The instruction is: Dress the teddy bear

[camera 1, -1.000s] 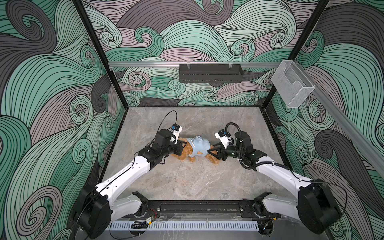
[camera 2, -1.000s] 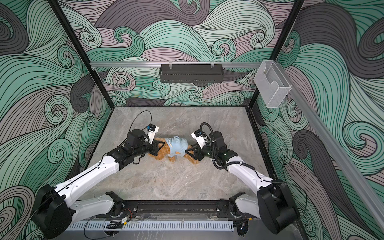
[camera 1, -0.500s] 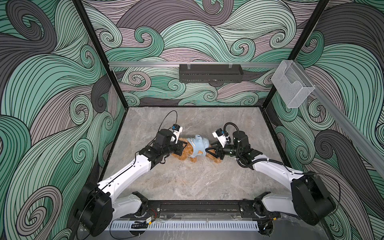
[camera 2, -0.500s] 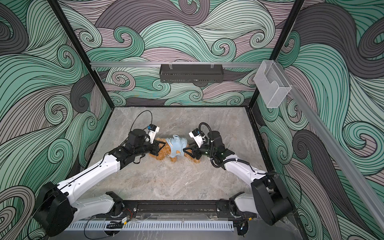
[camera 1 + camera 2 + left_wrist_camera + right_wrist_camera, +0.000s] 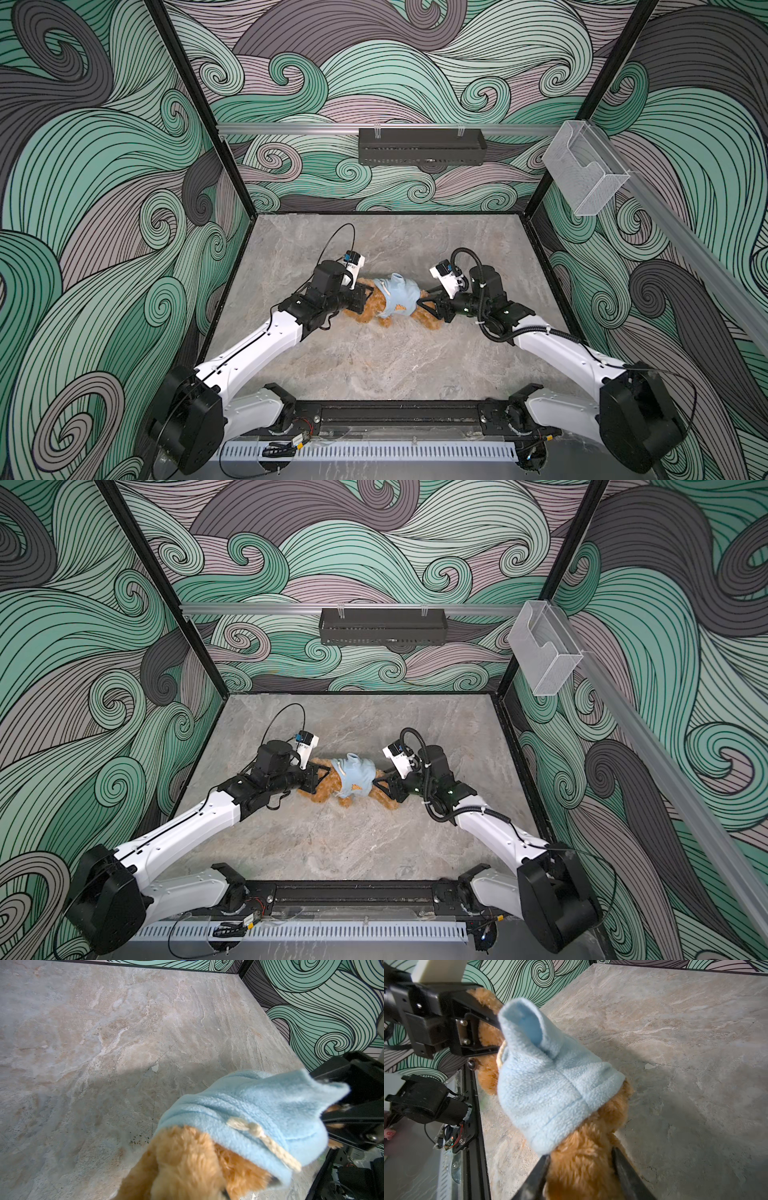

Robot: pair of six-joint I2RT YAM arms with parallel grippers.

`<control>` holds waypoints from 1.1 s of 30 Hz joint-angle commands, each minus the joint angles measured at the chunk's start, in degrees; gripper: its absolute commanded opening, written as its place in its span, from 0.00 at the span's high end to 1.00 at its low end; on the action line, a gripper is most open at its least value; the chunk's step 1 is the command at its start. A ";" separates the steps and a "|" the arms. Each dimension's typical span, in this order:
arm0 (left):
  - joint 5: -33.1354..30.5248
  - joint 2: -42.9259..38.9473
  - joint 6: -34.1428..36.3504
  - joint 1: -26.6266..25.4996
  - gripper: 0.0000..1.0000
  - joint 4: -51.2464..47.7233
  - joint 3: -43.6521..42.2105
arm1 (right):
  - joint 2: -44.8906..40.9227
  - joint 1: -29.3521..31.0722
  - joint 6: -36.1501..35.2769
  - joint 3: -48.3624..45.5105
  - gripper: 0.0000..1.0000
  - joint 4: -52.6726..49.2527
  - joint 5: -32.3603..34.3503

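Observation:
The teddy bear (image 5: pixel 371 311) (image 5: pixel 322 794) is held up in the air over mid-table, golden-brown, with the light blue shirt (image 5: pixel 397 295) (image 5: pixel 356 777) over its trunk. A short sleeve or collar of the shirt sticks up. My left gripper (image 5: pixel 365 299) (image 5: pixel 318 777) is shut on the bear's head. In the right wrist view its black fingers (image 5: pixel 481 1015) clamp the fur beside the shirt (image 5: pixel 550 1088). My right gripper (image 5: pixel 428 301) (image 5: pixel 380 783) (image 5: pixel 581 1167) has a finger on each side of the bear's bare lower body (image 5: pixel 602 1122), against the fur. In the left wrist view, fur (image 5: pixel 187 1167) hides my left fingers.
The marble tabletop (image 5: pixel 374 365) is walled in on three sides. A black box (image 5: pixel 422 145) hangs on the back wall and a clear plastic holder (image 5: pixel 582 170) on the right wall. The black arm-base rail (image 5: pixel 395 415) runs along the front edge.
The right arm leaned in toward the bear half a second ago and has drawn back a little. The bear, the shirt and the left gripper are much where they were.

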 commanded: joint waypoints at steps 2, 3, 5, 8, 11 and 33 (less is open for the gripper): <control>-1.27 -1.65 1.09 -0.15 1.00 -0.28 0.47 | -5.22 0.09 -1.36 0.71 0.40 -1.23 1.45; -1.15 -1.70 1.07 -0.14 1.00 -0.22 0.48 | -5.65 0.16 -1.01 0.64 0.38 -0.93 1.18; -0.79 -1.79 1.24 -0.16 1.00 0.07 0.38 | -5.23 0.31 -0.70 0.45 0.37 -0.26 0.43; -0.94 -1.74 1.37 -0.12 1.00 -0.21 0.65 | -2.82 0.26 -0.41 0.46 0.40 -0.83 0.18; -1.01 -1.80 1.27 -0.16 1.00 -1.21 1.05 | -0.28 0.25 0.86 -0.30 0.45 -0.51 -1.16; -30.31 12.47 0.76 0.66 0.21 -20.62 23.07 | 25.90 0.04 30.64 0.09 0.95 13.20 5.61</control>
